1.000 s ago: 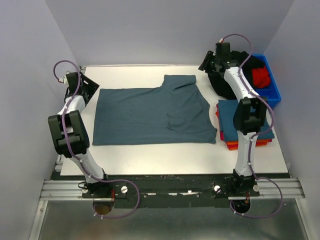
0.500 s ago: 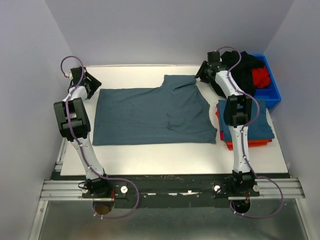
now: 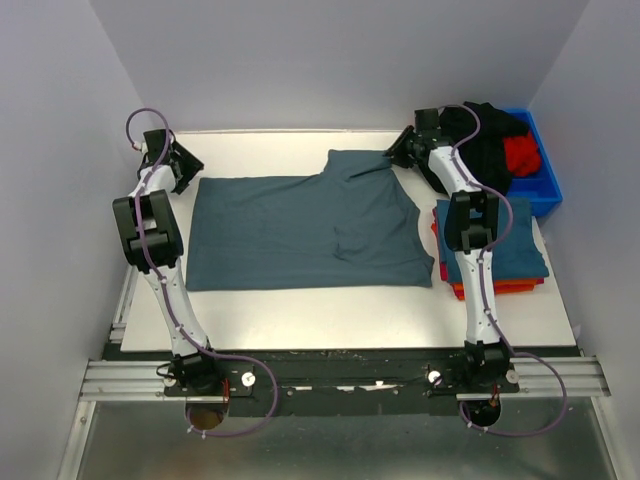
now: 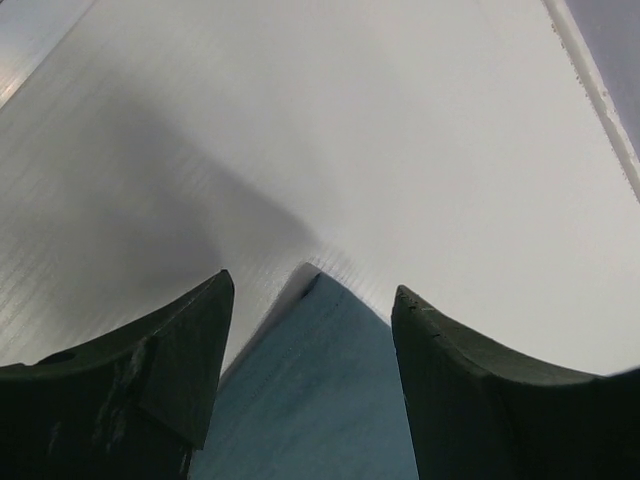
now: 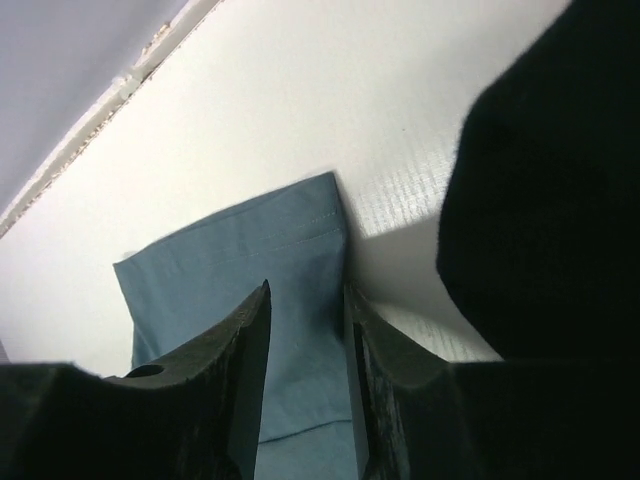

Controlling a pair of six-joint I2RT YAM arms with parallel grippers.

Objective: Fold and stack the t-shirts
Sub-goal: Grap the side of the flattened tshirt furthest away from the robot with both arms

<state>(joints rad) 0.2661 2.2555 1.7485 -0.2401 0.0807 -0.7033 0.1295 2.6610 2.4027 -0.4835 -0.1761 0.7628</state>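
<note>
A teal t-shirt (image 3: 300,230) lies spread flat on the white table (image 3: 300,310). My left gripper (image 3: 186,168) is open at the shirt's far left corner; in the left wrist view its jaws (image 4: 312,284) stand wide on either side of that corner (image 4: 320,400). My right gripper (image 3: 397,152) is at the far right corner of the sleeve. In the right wrist view its jaws (image 5: 306,288) are open with a narrow gap, low over the sleeve's edge (image 5: 240,270). A stack of folded shirts (image 3: 495,255), teal on top of orange, lies at the right.
A blue bin (image 3: 545,185) at the back right holds black and red clothes; the black garment (image 3: 480,140) spills over its rim right beside my right gripper and fills the right side of the right wrist view (image 5: 550,180). Grey walls close in the table.
My right gripper has moved left from the bin down to the sleeve corner. My left gripper has moved farther back and in to the shirt's far left corner.
</note>
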